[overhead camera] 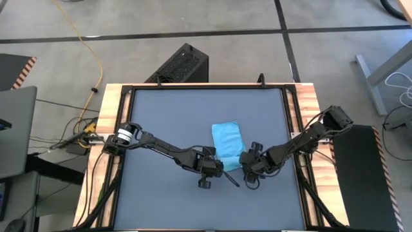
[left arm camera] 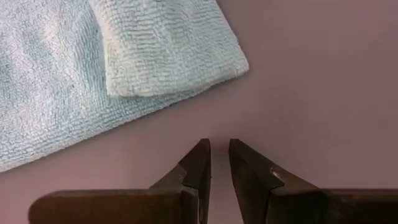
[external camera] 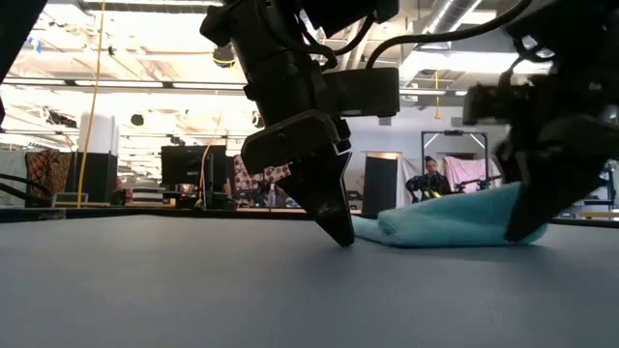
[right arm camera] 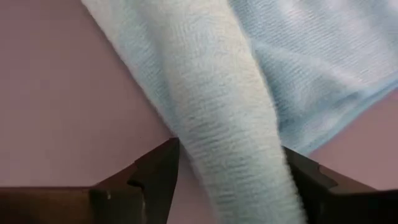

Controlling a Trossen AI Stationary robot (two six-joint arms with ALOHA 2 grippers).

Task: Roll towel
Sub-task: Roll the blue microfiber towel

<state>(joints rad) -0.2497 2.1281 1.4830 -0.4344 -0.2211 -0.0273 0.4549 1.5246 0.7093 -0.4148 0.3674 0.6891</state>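
A: Since the towel (overhead camera: 228,142) is soft, light terry lying mid-tabletop (overhead camera: 161,116), I'd pinch the rolled near edge.

B: Yeah. Right claw (right arm camera: 231,180) gapes wide around that fold; left claw (left arm camera: 219,163) sits nearly closed, empty, just beside it.

A dark grey tabletop (overhead camera: 167,122) sits in a light wooden frame (overhead camera: 111,109). Behind its far edge a black perforated box (overhead camera: 180,64) stands on the concrete floor. A yellow cable (overhead camera: 96,58) trails across the floor. In the low view, a person (external camera: 428,179) sits far off in the room.
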